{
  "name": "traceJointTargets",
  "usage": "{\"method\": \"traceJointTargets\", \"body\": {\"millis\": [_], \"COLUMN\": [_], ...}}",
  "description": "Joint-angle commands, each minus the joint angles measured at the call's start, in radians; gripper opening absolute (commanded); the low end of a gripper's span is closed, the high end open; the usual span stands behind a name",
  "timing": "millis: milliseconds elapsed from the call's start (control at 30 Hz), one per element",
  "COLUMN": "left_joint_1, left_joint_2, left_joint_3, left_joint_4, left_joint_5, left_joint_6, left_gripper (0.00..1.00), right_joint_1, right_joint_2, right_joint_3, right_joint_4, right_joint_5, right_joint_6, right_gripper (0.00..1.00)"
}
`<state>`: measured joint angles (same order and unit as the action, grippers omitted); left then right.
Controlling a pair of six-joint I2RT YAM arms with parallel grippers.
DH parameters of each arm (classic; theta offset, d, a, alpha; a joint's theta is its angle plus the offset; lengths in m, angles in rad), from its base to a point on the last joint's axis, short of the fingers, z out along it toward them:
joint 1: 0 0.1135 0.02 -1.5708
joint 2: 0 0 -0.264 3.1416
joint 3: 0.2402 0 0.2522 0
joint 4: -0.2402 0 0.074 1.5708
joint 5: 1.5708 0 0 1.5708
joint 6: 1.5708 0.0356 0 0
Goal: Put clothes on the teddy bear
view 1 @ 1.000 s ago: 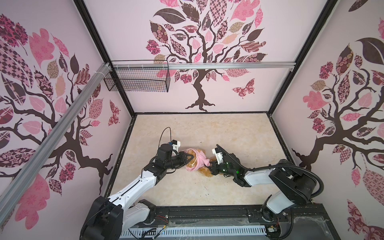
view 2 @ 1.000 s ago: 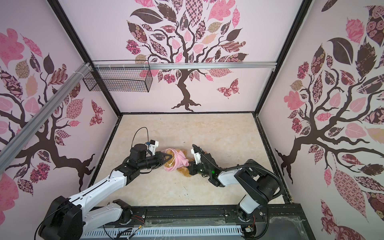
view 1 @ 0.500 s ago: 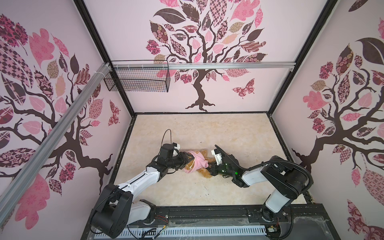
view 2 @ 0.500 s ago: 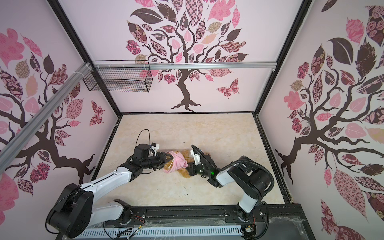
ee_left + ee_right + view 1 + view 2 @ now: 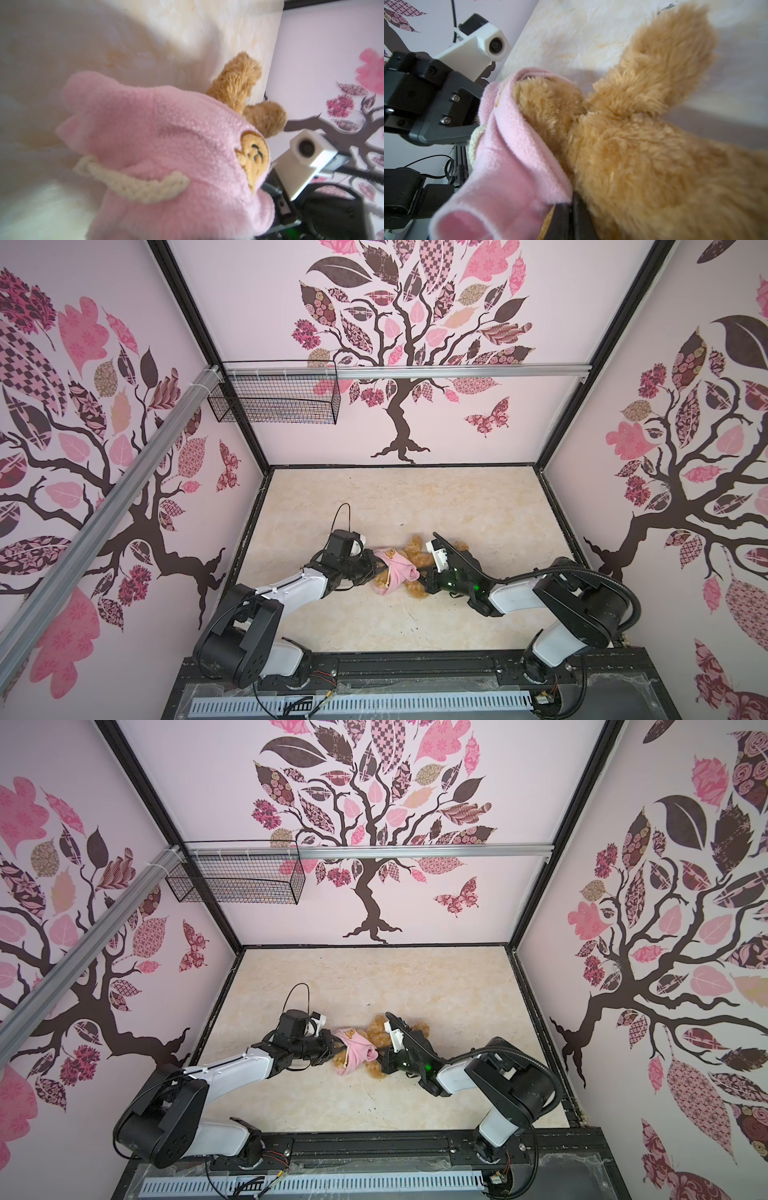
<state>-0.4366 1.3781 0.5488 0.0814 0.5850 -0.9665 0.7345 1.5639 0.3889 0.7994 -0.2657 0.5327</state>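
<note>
Since a second ago, the left gripper (image 5: 374,568) has been moving down toward the surface, while the right gripper (image 5: 422,577) is staying almost where it was. Both top views are showing the teddy bear (image 5: 417,558) lying on the pale marbled surface (image 5: 415,497), near the middle and a little toward the front, directly between the two grippers. A small pink shirt (image 5: 394,572) is wrapping one end of the bear, with its orange bear-face emblem (image 5: 390,552) facing up. The left gripper's jaws are closing against the shirt's edge, beside a cream knitted cord (image 5: 133,187), and appear to be pinching the fabric. The right gripper's jaws are fully closed, and the right wrist view is showing them clamping the shirt's hem (image 5: 550,195) right against the bear's golden fur (image 5: 643,145). The shirt is stretching as a band between the two grips. Two shaggy limbs (image 5: 239,83) are sticking out past the pink fabric; which end of the bear is lying inside the shirt is not clear.
</note>
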Motion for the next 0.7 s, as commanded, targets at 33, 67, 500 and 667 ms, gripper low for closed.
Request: {"method": "traceJointTargets", "body": {"millis": [33, 67, 500, 667], "left_joint_1": [0.015, 0.021, -0.006, -0.027], "left_joint_2": [-0.103, -0.137, -0.441, -0.484], "left_joint_3": [0.002, -0.013, 0.017, 0.045], "left_joint_4": [0.024, 0.053, 0.023, -0.007], "left_joint_5": [-0.030, -0.036, 0.002, 0.085], "left_joint_6": [0.147, 0.169, 0.791, 1.025], "left_gripper": [0.00, 0.00, 0.00, 0.00], "right_joint_1": [-0.011, -0.019, -0.087, -0.088], "right_joint_2": [-0.128, -0.157, -0.619, -0.761], "right_joint_3": [-0.056, -0.067, -0.030, 0.081], "right_joint_4": [-0.257, -0.275, -0.512, -0.577], "right_joint_5": [0.111, 0.117, 0.060, -0.084], "right_joint_6": [-0.062, -0.060, -0.151, -0.222], "right_gripper": [0.06, 0.06, 0.37, 0.48]}}
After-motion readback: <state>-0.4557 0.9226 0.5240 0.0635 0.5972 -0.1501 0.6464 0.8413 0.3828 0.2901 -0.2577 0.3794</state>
